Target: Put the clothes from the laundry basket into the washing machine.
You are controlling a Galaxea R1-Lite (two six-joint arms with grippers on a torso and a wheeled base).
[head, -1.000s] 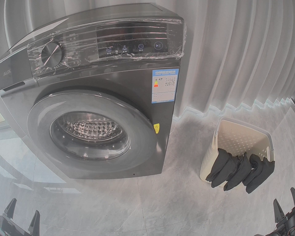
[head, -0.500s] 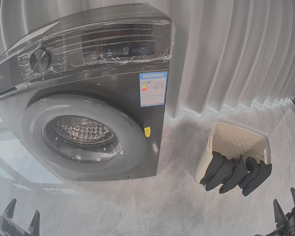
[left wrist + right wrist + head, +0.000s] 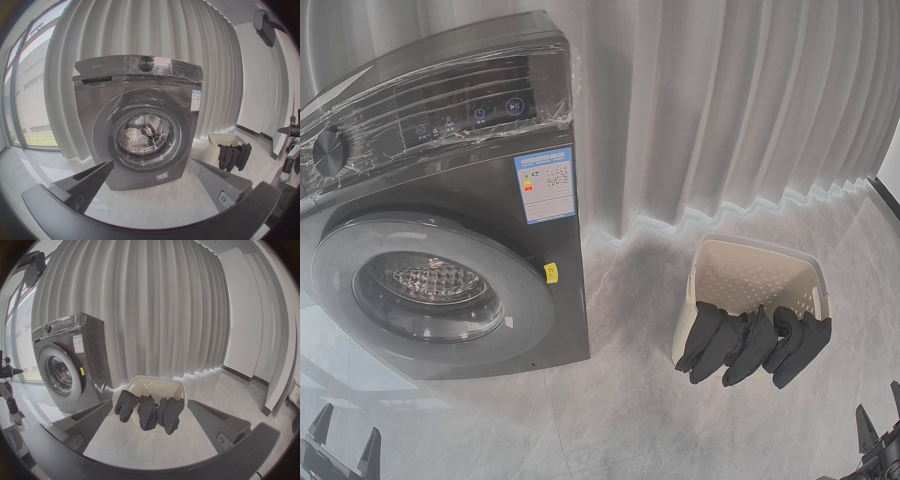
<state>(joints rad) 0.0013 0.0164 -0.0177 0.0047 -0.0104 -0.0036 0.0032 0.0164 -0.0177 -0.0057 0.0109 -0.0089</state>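
Clothes [image 3: 750, 344], dark, draped over near rim of cream laundry basket [image 3: 756, 240], right of washing machine [image 3: 550, 250]. Drum seemingly empty, door apparently shut. Left gripper [image 3: 150, 175] and right gripper [image 3: 150, 408] spread wide, holding nothing, well apart from basket. All loading left.

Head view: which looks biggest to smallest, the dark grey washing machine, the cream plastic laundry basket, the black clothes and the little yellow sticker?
1. Dark grey washing machine, the largest.
2. Cream plastic laundry basket.
3. Black clothes draped over its front rim, somewhat smaller.
4. Little yellow sticker on the machine, the smallest.
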